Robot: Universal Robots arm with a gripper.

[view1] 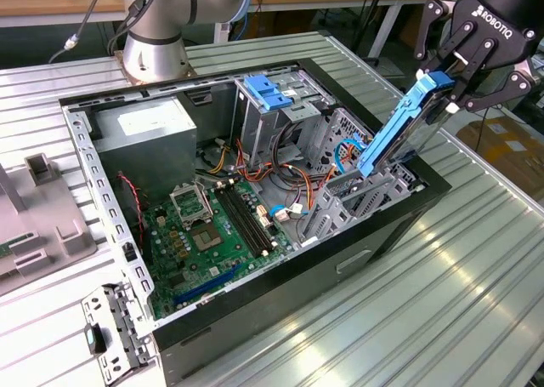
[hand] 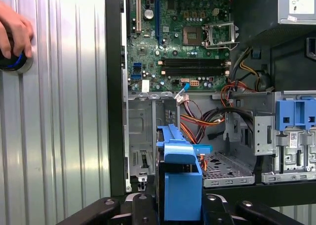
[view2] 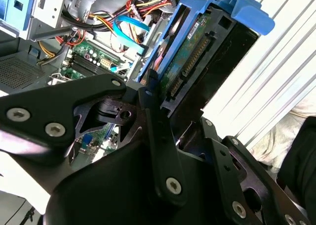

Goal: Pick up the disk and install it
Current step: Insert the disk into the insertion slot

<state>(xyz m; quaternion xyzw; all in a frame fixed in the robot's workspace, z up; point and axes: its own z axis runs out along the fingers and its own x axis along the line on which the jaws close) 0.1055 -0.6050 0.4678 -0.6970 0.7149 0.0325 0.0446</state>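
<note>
The disk [view1: 398, 133], a flat drive in a blue plastic carrier, hangs steeply tilted over the open computer case at the exterior view's right. My gripper [view1: 448, 93] is shut on its upper end, one black finger on each side. The disk's lower end reaches the grey drive bay [view1: 374, 193] inside the case; whether it touches is unclear. In the second wrist view the disk [view2: 197, 52] shows its green circuit board and connector between my fingers [view2: 153, 116]. In the first wrist view the disk's blue carrier [hand: 180, 185] stands over the bay's perforated floor [hand: 224, 165].
The case [view1: 255, 285] lies open on a ribbed metal table [view1: 459, 302], with motherboard [view1: 204, 234], grey power supply [view1: 144, 136], a drive cage with a light-blue latch [view1: 270, 92] and loose cables [view1: 297, 187]. A hand [hand: 15, 29] rests on the table beside the case.
</note>
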